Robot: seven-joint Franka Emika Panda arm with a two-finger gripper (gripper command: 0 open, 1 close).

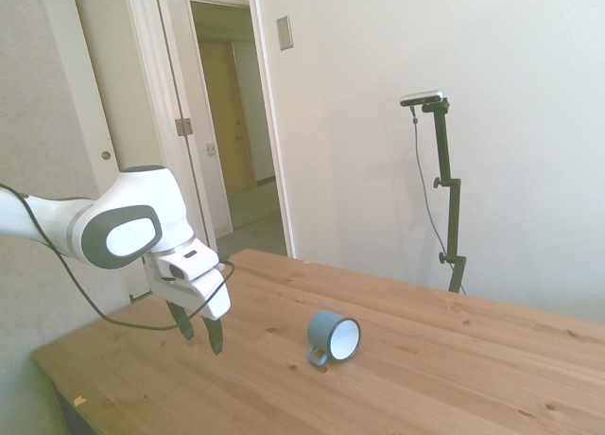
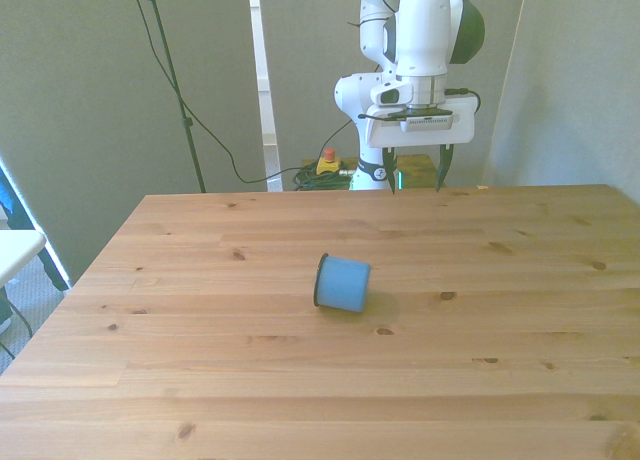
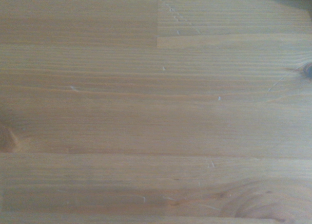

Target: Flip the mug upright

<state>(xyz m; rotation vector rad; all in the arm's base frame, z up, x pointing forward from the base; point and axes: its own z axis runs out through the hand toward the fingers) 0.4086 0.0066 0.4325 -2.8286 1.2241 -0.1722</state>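
Two dark fingers are hanging spread apart below the white gripper [image 2: 416,177], pointing down and gripping nothing — in the front view a clear gap is showing between them, with only the room's background behind it. In the side view the gripper [image 1: 199,331] is hovering above the wooden table [image 1: 454,378], its tips touching neither the boards nor anything else. The wrist view is showing only bare planks of the table [image 3: 156,117] with a few knots and small scratches, slightly out of focus.

Well apart from the gripper, the mug [image 2: 343,284] is lying on its side near the middle of the table. In the front view its light-blue body is facing the camera and its dark rim is pointing toward the front view's left. In the side view the mug [image 1: 333,337] is showing its white inside, the mouth turned away from the arm, and the small blue loop handle is sitting low against the wood — whether it is actually touching the table I cannot tell.
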